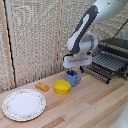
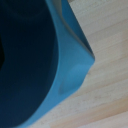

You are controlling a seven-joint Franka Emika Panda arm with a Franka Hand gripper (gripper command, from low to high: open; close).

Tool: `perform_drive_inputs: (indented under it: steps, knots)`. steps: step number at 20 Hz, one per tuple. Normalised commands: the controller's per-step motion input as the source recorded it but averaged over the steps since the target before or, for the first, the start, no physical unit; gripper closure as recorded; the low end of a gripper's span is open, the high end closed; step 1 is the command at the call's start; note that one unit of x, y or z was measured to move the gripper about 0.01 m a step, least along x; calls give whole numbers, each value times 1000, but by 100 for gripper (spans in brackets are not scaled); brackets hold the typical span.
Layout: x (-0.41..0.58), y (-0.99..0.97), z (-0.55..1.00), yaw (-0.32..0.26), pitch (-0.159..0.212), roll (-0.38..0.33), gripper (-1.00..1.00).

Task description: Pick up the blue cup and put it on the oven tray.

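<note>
Pick stage, your pincer [image 1: 73,70] sat low over the blue cup [image 1: 73,78], jaws open; next you needed a firm pinch, then lift toward the oven tray [image 1: 107,61].

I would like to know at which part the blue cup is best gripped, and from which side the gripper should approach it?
Probably the rim wall, from straight above. The blue cup stands upright on the wooden table with its mouth open upward, so one finger could go inside and one outside. The yellow bowl sits close on the exterior view's left, which crowds a sideways approach. The gripper is directly over it.
</note>
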Motion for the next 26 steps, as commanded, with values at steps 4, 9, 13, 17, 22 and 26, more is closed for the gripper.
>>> perform_drive_inputs:
  steps: [4,9,13,17,22,26]
  knots:
    - [151,0,-161,101,-1,-38,100]
    - [87,94,-102,115,-39,-39,100]
    - [40,128,-129,145,-60,-39,100]
    - [-88,218,-128,40,-8,-52,100]
    - [-115,158,-27,0,-4,-37,100]
    - [56,-50,309,-63,-9,0,100]
